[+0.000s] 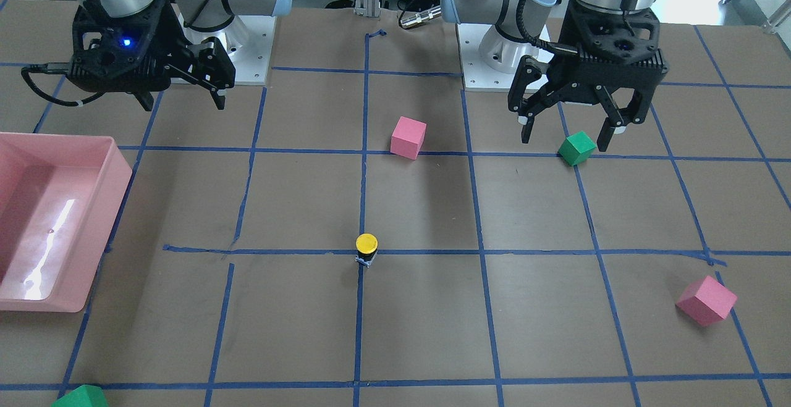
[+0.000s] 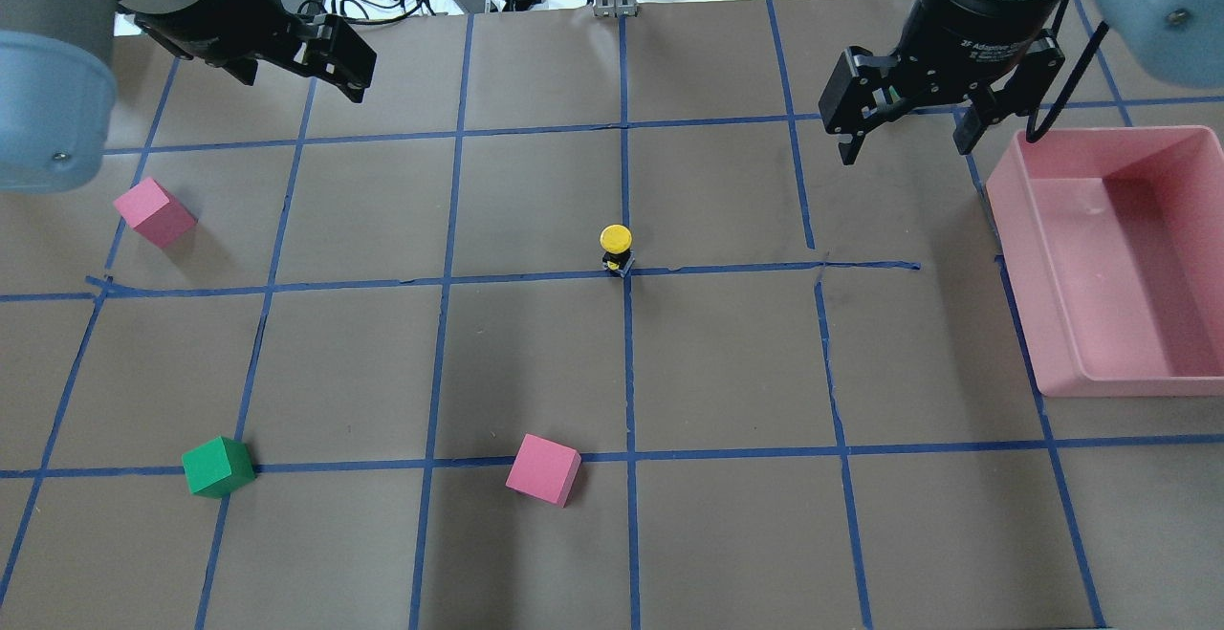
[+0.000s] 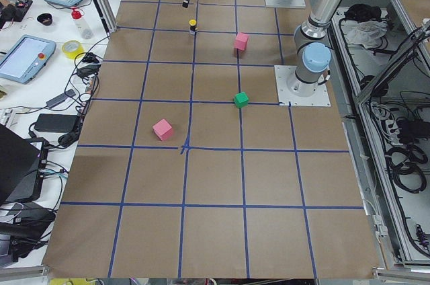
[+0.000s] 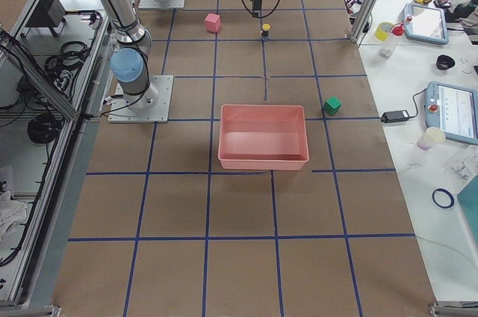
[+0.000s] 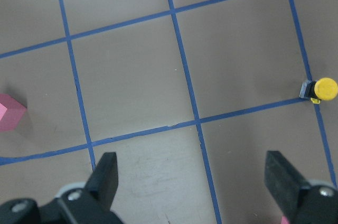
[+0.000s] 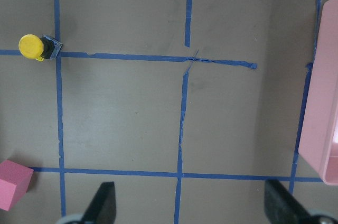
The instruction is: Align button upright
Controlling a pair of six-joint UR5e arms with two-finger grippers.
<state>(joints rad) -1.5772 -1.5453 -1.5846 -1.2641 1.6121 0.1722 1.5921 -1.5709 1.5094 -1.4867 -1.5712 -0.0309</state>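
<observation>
The button (image 1: 366,249) has a yellow cap, a black body and a grey base. It stands upright, cap on top, at a tape crossing in the middle of the table (image 2: 617,248). It also shows at the right edge of the left wrist view (image 5: 319,90) and at the upper left of the right wrist view (image 6: 37,47). My left gripper (image 1: 566,136) is open and empty, held high above bare table between a green cube (image 1: 577,148) and the button, far from the button. My right gripper (image 1: 184,103) is open and empty, held high near the pink bin (image 1: 117,172).
A pink cube (image 1: 408,137) lies between the arms' bases and the button. Another pink cube (image 1: 706,300) lies on my left side, far out. A second green cube (image 1: 80,396) is at the far edge beyond the bin. Blue tape lines grid the brown table.
</observation>
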